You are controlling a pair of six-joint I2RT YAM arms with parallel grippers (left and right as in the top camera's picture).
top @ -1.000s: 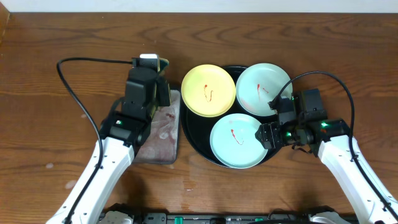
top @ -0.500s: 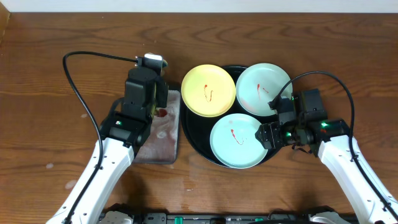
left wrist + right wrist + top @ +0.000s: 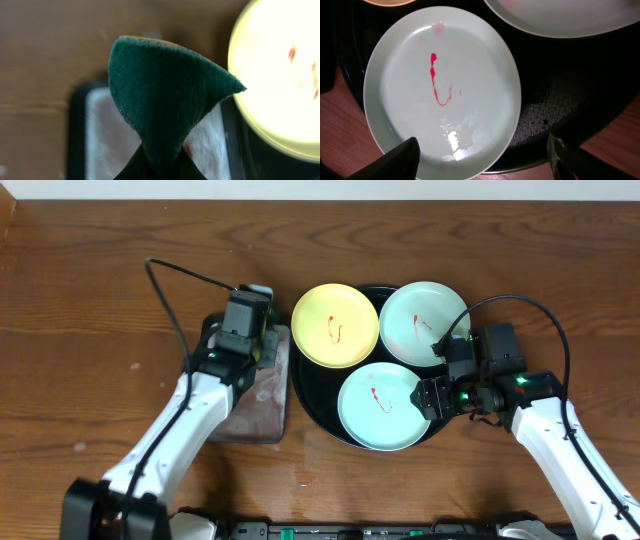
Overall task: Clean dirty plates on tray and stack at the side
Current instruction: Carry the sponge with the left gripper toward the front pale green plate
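Observation:
Three plates lie on the round black tray (image 3: pixel 304 395). A pale yellow plate (image 3: pixel 335 325) is at the left, one mint plate (image 3: pixel 424 322) at the back right, and another mint plate (image 3: pixel 382 406) in front; each has a red smear. My left gripper (image 3: pixel 266 340) is shut on a dark green sponge (image 3: pixel 165 85), held above the stained cloth just left of the yellow plate (image 3: pixel 280 75). My right gripper (image 3: pixel 482 151) is open, its fingers either side of the near edge of the front mint plate (image 3: pixel 445 85), with the red smear (image 3: pixel 437 82) ahead.
A rectangular black tray (image 3: pixel 222 428) with a stained white cloth (image 3: pixel 258 395) lies left of the round tray, under my left arm. Bare wooden table (image 3: pixel 100 380) surrounds both trays. A black cable loops over the table behind each arm.
My left arm has swung right and turned, carrying the sponge over the cloth tray closer to the yellow plate. The right arm and the plates have not moved.

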